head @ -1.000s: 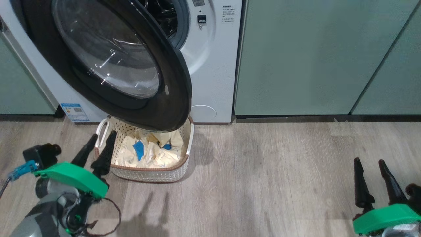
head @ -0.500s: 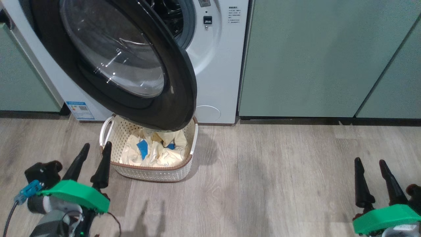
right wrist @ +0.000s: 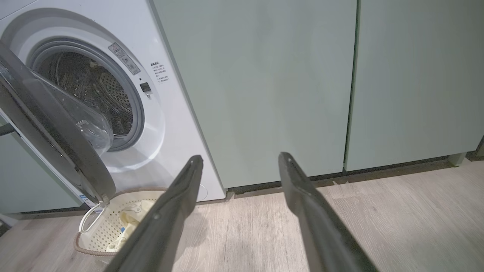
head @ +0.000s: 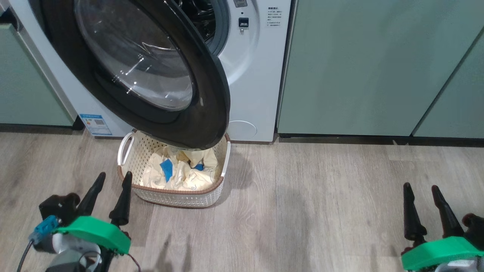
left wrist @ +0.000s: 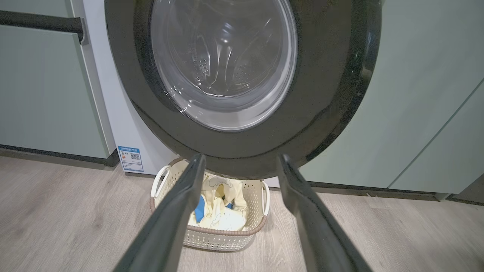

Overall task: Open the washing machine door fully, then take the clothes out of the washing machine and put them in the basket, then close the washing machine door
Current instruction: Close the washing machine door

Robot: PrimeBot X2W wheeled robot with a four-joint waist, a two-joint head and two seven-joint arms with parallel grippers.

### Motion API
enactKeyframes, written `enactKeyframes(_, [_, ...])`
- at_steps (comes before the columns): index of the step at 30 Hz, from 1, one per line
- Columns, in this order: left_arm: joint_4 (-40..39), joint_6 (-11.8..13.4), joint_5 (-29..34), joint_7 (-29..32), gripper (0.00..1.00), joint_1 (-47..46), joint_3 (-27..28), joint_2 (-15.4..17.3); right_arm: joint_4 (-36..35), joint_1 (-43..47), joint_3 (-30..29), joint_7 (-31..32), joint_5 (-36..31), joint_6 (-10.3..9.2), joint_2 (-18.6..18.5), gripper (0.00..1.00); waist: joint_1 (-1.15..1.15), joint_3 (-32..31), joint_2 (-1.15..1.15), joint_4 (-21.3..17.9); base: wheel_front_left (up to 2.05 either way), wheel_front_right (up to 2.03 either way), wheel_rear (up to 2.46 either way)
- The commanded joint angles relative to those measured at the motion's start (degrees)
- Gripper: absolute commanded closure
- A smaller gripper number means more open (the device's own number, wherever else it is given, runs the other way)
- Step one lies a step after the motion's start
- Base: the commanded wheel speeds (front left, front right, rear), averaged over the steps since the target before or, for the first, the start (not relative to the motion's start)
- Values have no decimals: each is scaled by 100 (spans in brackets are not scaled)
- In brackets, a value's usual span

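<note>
Wood-look floor [head: 321,196] runs across the front of the scene, with flat sage-green cabinet fronts [head: 359,68] behind it. Between those fronts stands the washing machine [head: 257,87], white, its perforated steel drum [right wrist: 90,94] showing in the right wrist view inside the grey rubber ring. The washing machine door [head: 208,121] is swung out toward the robot, hinged on the machine's left, and its black rim and glass bowl hang over the back of the basket [head: 177,196]. The head view is too steep to tell whether the rim's lowest edge touches the basket.

The basket sits on the floor just in front of the machine, below the door. In it lie the clothes [head: 189,173], a crumpled cream-yellow heap with blue patches.

The left gripper [head: 115,175] hovers just beside the basket's near left corner. Its fingers are spread wide with nothing between them, and it points at the door and basket in the left wrist view [left wrist: 242,156]. The right gripper [head: 420,186] is well apart to the right over bare floor, equally wide and empty.

A small blue label [head: 94,124] sits low on the machine's front.
</note>
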Motion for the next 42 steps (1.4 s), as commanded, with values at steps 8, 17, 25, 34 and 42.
enactKeyframes(8, [-137, -5, 68, -60, 0, -214, 347, 188, -169, -117, 77, -38, -64, 3, -57, 0, 0, -24, 0, 8, 0, 0, 0])
enactKeyframes(17, [-135, -5, 111, -60, 0, -166, 430, 187, -191, -208, 17, -38, 36, 3, -56, 100, 0, -19, 0, 56, 0, 0, 0])
enactKeyframes(25, [-79, -5, 193, -60, 0, -127, 486, 54, -766, -636, -144, -38, 279, 3, -15, 100, 0, 7, 0, 290, 0, 0, 0])
enactKeyframes(34, [23, -5, 348, -60, 0, -227, 347, -72, -1778, -1340, 697, -38, 426, 3, -239, 100, 0, -11, 0, 940, 0, 0, 0])
enactKeyframes(42, [185, -5, 449, -60, 0, -473, 83, -196, -1851, -1958, 1815, -38, 655, 3, -372, 100, 0, -14, 0, 1507, 0, 0, 0])
